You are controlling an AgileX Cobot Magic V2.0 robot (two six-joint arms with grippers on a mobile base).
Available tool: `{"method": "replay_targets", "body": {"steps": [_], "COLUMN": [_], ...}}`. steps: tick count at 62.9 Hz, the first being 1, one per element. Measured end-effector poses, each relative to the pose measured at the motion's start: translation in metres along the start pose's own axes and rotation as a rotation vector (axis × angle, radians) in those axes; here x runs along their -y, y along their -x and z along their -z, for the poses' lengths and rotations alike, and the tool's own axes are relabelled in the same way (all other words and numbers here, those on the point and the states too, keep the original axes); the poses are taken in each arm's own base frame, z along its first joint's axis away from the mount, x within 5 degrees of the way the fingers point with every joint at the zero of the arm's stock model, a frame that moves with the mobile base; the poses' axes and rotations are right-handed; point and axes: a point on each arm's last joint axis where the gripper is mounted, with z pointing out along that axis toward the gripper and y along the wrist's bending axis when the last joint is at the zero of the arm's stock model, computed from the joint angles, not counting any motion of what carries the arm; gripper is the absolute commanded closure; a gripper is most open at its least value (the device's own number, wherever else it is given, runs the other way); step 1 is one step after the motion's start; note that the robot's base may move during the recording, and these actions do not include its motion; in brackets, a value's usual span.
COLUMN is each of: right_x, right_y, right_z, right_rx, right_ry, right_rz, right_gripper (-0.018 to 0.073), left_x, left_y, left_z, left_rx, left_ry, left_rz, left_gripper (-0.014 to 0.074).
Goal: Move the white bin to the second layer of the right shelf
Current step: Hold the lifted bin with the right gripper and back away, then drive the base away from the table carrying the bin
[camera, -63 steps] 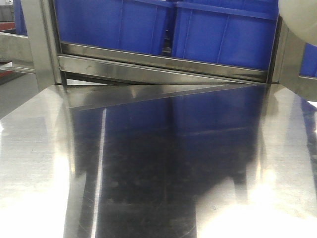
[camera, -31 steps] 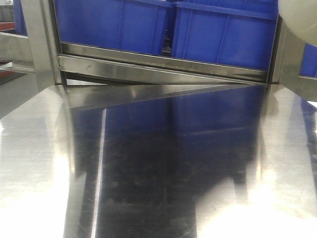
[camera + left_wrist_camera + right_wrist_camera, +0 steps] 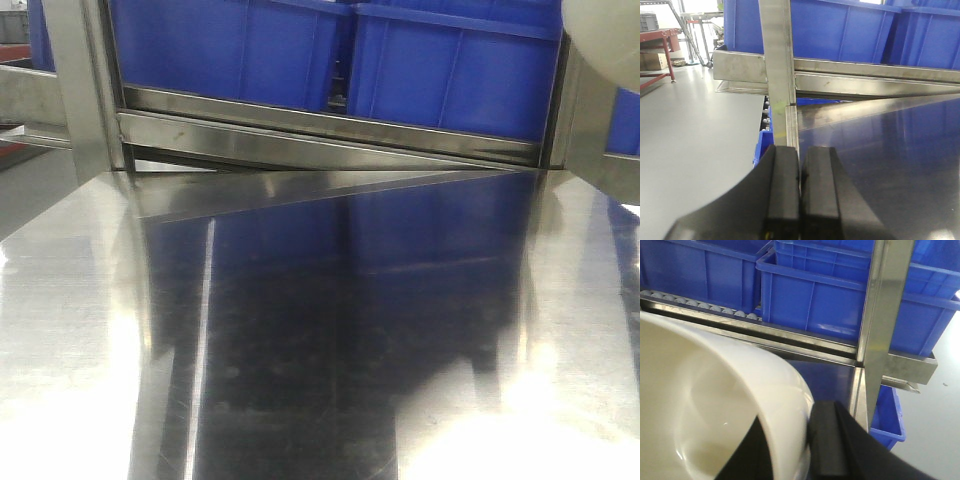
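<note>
Only a small curved part of the white bin (image 3: 605, 30) is seen in the front-facing view, at the upper right corner of the frame, raised above the steel tabletop (image 3: 330, 330) and beside a steel post. No gripper is shown in that view.

The grasp is made plain by the right wrist view alone. There the bin fills the lower left of the frame, its hollow inside turned toward the camera, and its wall is pinched by the right gripper (image 3: 790, 445), one dark finger (image 3: 827, 440) being pressed against the outside of the rim and the other partly hidden inside the tub.

A roller level (image 3: 700, 304) of the rack is seen only in this view, at the upper left. It is lined with small white rollers and loaded with blue crates (image 3: 810, 305) behind a flat front bar. The bin is held in front of and below that bar, apart from it. An upright steel post (image 3: 885, 300) stands at the right, with another blue crate (image 3: 887, 415) lower down behind it.

In the left wrist view the left gripper (image 3: 800, 165) is shown at the bottom centre, its two black fingers (image 3: 782, 180) pressed together with nothing between them. It is placed at the tabletop's left edge, in line with a rack post (image 3: 777, 65). A grey floor (image 3: 695, 130) and a red table (image 3: 657, 37) are seen at the left of that frame.
</note>
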Motion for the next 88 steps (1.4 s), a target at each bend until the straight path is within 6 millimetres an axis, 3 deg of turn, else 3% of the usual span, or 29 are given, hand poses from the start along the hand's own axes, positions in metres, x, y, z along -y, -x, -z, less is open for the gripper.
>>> {"method": "replay_targets", "body": {"steps": [88], "right_x": [0.0000], "right_y": [0.0000], "right_z": [0.0000], "right_rx": [0.000], "right_ry": [0.000], "right_rz": [0.000], "right_gripper": [0.0502], "left_x": [0.0000], "left_y": [0.0000], "left_z": [0.0000], "left_rx": [0.000], "left_ry": [0.000], "left_rz": [0.000], "left_gripper": [0.0512]}}
